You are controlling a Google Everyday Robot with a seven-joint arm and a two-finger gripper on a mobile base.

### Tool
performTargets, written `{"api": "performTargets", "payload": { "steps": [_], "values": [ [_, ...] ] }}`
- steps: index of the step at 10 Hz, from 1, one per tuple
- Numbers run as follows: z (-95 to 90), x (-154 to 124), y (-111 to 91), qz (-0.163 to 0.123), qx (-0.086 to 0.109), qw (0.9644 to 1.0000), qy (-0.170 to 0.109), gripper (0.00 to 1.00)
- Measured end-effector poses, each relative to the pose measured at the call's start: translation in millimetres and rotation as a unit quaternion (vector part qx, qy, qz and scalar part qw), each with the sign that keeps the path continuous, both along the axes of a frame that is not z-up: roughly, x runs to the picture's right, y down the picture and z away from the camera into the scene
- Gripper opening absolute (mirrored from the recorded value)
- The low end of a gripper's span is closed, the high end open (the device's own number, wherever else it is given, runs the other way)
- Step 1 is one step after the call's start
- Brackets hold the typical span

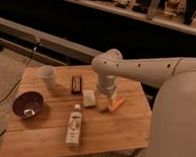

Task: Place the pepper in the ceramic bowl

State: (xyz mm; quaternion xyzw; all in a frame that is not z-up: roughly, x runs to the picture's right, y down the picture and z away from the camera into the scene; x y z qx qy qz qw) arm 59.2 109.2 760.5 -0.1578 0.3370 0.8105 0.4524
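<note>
Just beside the pepper (119, 104) hangs the end effector (105, 104).

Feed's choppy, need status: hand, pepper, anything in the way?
Hand low over table, right beside pepper. Pepper lying on table, not in bowl. Packet and bottle lie between pepper and bowl.

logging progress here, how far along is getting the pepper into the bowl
Nothing is done yet: the small slim orange pepper lies on the wooden table, far from the round dark maroon ceramic bowl. Under way: the robot's hand hangs right beside the pepper. Left: grasp, carry, place.
</note>
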Motion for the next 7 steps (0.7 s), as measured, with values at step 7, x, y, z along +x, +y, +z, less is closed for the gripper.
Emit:
{"api": "performTargets", "payload": {
  "steps": [7],
  "values": [
    [37.4, 25, 10, 0.009, -0.018, 0.9997, 0.016, 0.65]
  ]
}}
